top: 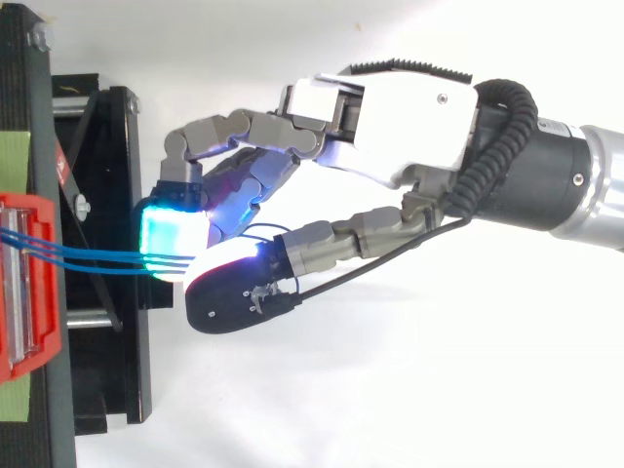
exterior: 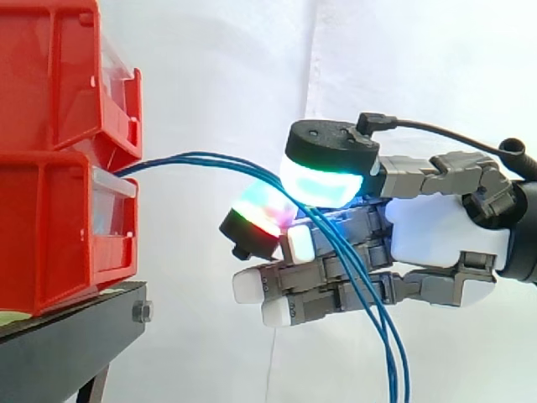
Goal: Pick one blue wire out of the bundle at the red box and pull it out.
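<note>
- White curtain (exterior: 218,84) is hanging behind everything, and a black stand (exterior: 75,323) is standing at the left of the side view.
- Two red bins (exterior: 50,235) are sitting on the stand, one stacked on the other, with their fronts facing the hand.
- Blue wires (exterior: 193,157) are coming out at the front of the lower bin, just under the bin above it.
- The wires are running close together through the air, rising a little and heading away from the bins.
- The hand (exterior: 436,227) is reaching in from the right of the side view. It is hanging in the air near the bins and is not touching them.
- Its thumb (exterior: 323,180) is glowing green and light blue, and it is sitting on top of the wires.
- One bent finger pad (exterior: 264,214) is glowing red and green and is pushing up from below.
- The wires are being pinched between the thumb and that pad. It is too hard to tell how many of them are really caught.
- Past the pinch, the wires are drooping down in front of the other fingers (exterior: 285,312) and going off the bottom of the side view.
- Those other fingers are pointing straight at the bins, lower down, with white pads, and they are holding nothing.
- Seen from above, the wires are stretching from the red bins across the stand to the glowing pad, and the thumb's dark back is lying just beside it.
</note>
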You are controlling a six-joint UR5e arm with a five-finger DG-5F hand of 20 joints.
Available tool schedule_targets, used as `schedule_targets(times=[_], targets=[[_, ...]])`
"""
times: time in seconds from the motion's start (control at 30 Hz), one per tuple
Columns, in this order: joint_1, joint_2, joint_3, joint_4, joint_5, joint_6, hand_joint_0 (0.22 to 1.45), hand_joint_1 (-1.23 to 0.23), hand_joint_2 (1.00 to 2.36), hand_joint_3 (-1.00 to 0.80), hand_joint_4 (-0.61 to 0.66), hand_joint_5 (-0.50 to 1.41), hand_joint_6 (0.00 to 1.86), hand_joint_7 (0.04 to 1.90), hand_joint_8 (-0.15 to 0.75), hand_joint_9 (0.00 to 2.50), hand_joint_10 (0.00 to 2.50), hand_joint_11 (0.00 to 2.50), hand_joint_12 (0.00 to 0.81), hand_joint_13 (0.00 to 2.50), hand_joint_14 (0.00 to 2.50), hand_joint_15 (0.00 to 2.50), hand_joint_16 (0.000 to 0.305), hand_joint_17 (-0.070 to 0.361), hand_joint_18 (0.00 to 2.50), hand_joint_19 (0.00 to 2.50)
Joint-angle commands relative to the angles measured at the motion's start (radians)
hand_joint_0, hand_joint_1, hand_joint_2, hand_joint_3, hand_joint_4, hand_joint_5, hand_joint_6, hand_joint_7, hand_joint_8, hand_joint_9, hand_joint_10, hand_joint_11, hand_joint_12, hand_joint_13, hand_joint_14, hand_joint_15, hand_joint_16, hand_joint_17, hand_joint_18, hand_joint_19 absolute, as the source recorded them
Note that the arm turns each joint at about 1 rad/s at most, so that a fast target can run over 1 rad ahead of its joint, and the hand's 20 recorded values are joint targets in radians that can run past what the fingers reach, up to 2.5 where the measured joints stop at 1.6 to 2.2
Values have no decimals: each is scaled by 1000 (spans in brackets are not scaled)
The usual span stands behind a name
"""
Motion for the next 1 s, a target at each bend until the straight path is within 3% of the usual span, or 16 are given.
schedule_targets(times=[0.0,0.13,0.3,0.33,0.37,0.43,0.5,0.67,0.87,0.97], targets=[[0,0,0,0,0,-1,742,-628,1013,-107,314,-87,565,1298,278,1014,17,609,346,662,13,339,49,111,443,429],[0,0,0,0,0,0,763,-761,1013,-124,295,-129,701,1062,270,942,17,636,346,660,13,338,49,111,440,419],[0,0,0,0,0,0,794,-817,1013,-162,299,-154,786,951,273,907,17,643,341,647,13,335,49,110,436,408],[0,0,0,0,0,0,812,-813,1014,-182,334,-132,752,1045,267,939,19,619,338,648,14,336,48,108,431,427],[0,0,0,0,0,2,832,-732,1017,-118,348,-67,617,1304,242,1037,17,572,326,651,13,349,47,105,393,482],[0,0,0,0,0,2,836,-701,1016,-105,335,-27,531,1458,216,1069,18,508,314,670,13,348,46,103,388,497],[0,0,0,0,0,2,852,-681,1015,-113,374,-20,502,1433,172,1111,16,475,308,683,13,347,45,101,381,529],[0,0,0,0,0,2,866,-691,1013,-145,331,-19,502,1407,161,1145,16,473,304,701,13,346,45,101,381,554],[0,0,0,3,0,0,879,-679,1014,-186,274,-6,500,1561,180,1149,19,499,309,696,13,360,44,100,369,567],[0,0,0,0,0,-1,882,-683,1015,-191,238,-33,602,1380,204,1114,17,531,314,688,13,359,44,99,372,560]])
